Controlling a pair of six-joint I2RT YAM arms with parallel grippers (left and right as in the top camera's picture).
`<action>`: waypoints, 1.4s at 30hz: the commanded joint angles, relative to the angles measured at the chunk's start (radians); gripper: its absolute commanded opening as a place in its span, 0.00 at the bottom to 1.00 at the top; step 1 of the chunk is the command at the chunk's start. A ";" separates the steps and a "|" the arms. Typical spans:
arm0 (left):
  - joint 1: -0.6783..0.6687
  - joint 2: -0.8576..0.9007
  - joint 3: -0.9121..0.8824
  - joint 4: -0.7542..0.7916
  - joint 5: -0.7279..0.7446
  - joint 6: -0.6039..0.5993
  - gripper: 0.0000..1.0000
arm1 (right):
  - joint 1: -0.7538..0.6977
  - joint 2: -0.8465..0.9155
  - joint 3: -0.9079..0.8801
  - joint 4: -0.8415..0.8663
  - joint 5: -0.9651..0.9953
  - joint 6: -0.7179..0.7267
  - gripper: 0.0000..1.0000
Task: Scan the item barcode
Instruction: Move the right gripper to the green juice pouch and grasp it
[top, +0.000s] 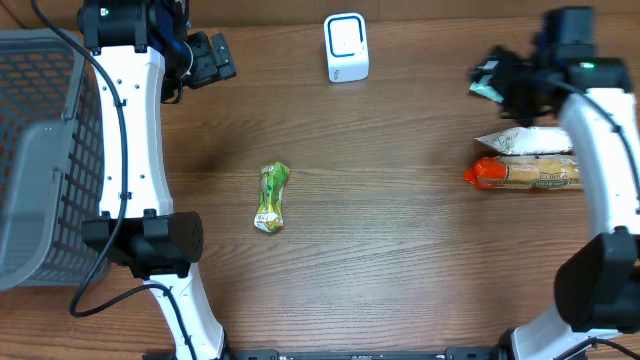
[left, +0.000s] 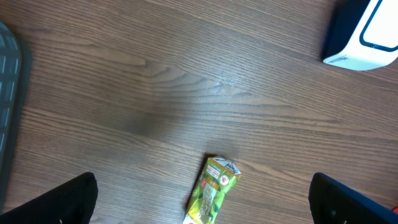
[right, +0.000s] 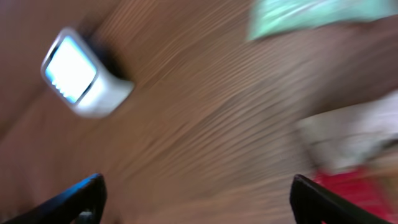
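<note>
the right gripper (top: 510, 85) hovers at the far right of the table (top: 400, 250), and its jaws stand wide: in the blurred right wrist view the 2 dark fingertips (right: 74, 202) sit in opposite bottom corners with only bare wood between them, so it holds nothing. just beside it, on its inner side, a teal packet (top: 487, 83) lies on the wood; the same packet shows as a pale green smear at the top edge of the wrist view (right: 311, 15). nearer the robot lie a white packet (top: 525, 140) and, touching it along 1 long side, an orange packet (top: 520, 175).

the scanner (top: 346, 47), a small white box with a blue-rimmed face, stands at the far edge of the table near the middle, well apart from both grippers. it appears at the upper left of the right wrist view (right: 81, 74) and in the top right corner of the left wrist view (left: 364, 34).

the left gripper (top: 212, 60) hangs over the far left of the table, beside the grey basket (top: 40, 150), with its jaws spread fully and empty. a crumpled green packet (top: 271, 197) lies alone near the middle of the table, untouched; the left wrist camera catches it low between its fingertips (left: 62, 202), well below them on the wood (left: 213, 190).
</note>
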 joint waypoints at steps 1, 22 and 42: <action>0.001 -0.015 0.019 0.002 0.002 -0.014 1.00 | 0.168 -0.001 0.011 0.002 -0.098 -0.090 0.99; 0.001 -0.015 0.019 0.002 0.002 -0.014 0.99 | 0.780 0.354 0.009 0.209 -0.056 -0.020 0.87; 0.001 -0.015 0.019 0.002 0.002 -0.014 1.00 | 0.656 0.357 -0.005 0.011 0.049 0.077 0.80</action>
